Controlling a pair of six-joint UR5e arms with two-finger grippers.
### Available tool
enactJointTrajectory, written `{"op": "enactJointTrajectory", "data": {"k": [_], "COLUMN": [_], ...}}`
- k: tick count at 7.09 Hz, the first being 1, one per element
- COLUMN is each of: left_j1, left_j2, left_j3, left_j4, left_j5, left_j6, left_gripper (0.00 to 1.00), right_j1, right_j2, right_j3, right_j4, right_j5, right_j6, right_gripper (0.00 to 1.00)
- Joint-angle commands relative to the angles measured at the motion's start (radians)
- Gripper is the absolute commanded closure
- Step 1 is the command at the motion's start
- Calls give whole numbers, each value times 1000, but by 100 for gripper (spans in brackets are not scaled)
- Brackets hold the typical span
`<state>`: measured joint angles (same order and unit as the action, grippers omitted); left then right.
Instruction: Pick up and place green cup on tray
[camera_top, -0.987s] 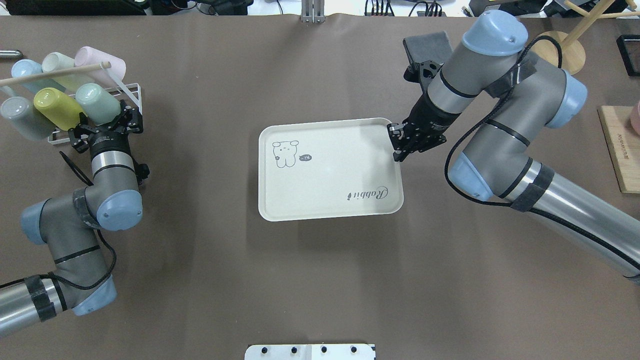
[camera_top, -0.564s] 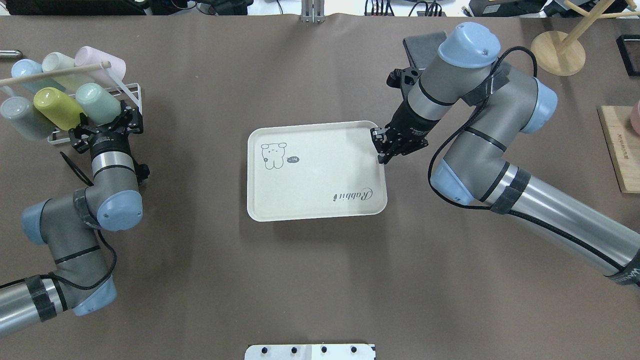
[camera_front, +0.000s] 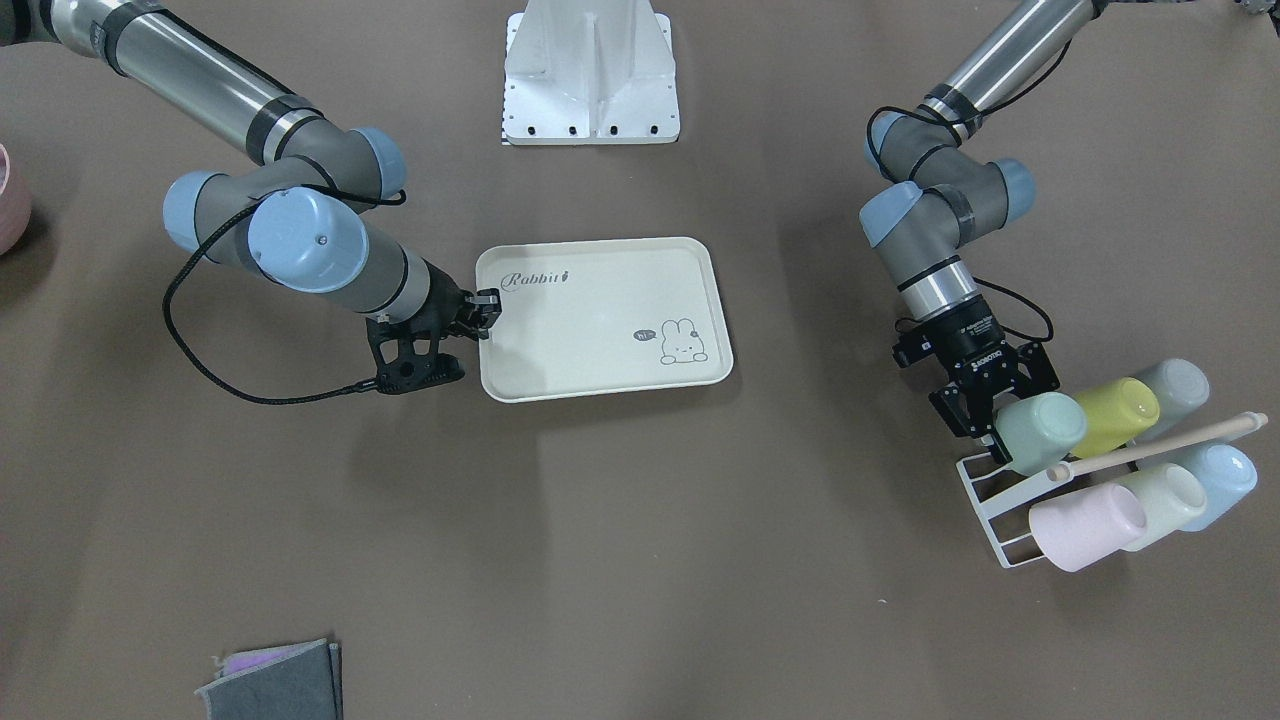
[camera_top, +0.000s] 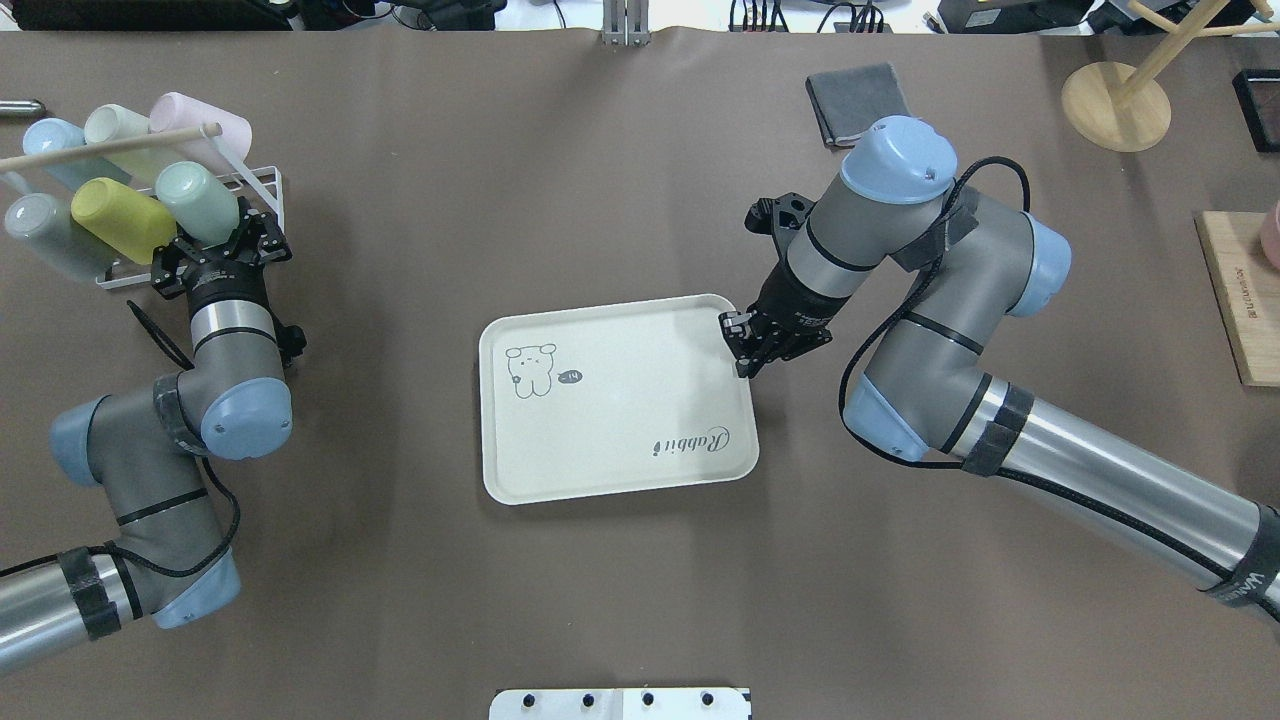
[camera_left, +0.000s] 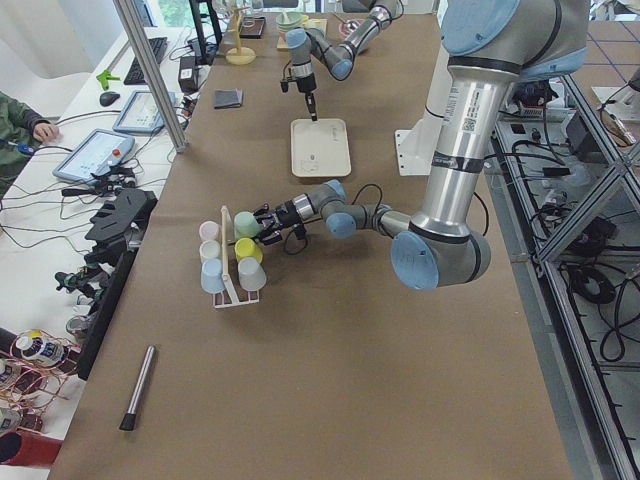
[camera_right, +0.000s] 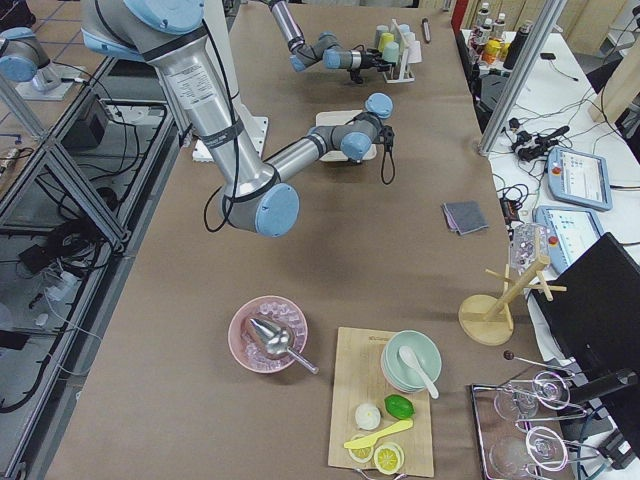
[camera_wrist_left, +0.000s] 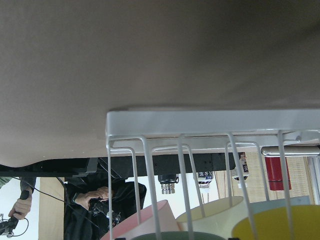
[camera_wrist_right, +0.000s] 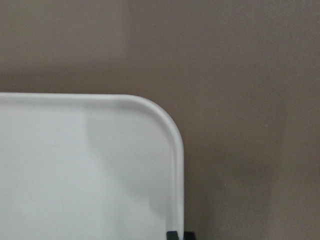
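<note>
The green cup (camera_top: 198, 201) lies on its side in a white wire rack (camera_top: 262, 190) at the far left; it also shows in the front view (camera_front: 1040, 432). My left gripper (camera_top: 222, 240) grips the cup, one finger on each side of its mouth end. The cream tray (camera_top: 615, 400) with the "Rabbit" lettering is held just above the table, mid-table. My right gripper (camera_top: 745, 358) is shut on the tray's rim at its right far corner. The right wrist view shows that corner (camera_wrist_right: 170, 130). In the left wrist view the picture's bottom edge cuts off most of the cups.
The rack also holds a yellow-green cup (camera_top: 125, 215), a pink cup (camera_top: 200, 120), a cream cup (camera_top: 115, 125), a blue cup and a grey cup under a wooden dowel (camera_top: 110, 145). A grey cloth (camera_top: 857, 100), a wooden stand (camera_top: 1115, 105) and a wooden board (camera_top: 1240, 300) are at the right.
My right arm has carried the tray left and toward the robot's side. My left gripper has closed on the green cup, which shifted slightly with the yellow-green one.
</note>
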<state>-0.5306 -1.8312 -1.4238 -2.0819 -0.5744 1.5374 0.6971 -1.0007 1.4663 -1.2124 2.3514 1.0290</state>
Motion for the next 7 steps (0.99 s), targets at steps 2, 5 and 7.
{"op": "enactJointTrajectory", "data": {"k": [2,5,7], "left_j1": [-3,-14,-15], "left_j2": [1,10,15], "left_j3": [-7,-26,-26], "left_j4": [-1,-62,-141], "left_j5": [-1,1,14], "left_j6": [1,56,124], "left_gripper": [32,32,32], "right_j1": [-2,-1,-5], "right_j2": [-16,-32,-39], "right_j3": [8,-1,-1], "right_j4": [0,54,76], "right_j5": [-12,-33,-43], "right_j6": [89,143,157], "right_gripper": [100,100,100]}}
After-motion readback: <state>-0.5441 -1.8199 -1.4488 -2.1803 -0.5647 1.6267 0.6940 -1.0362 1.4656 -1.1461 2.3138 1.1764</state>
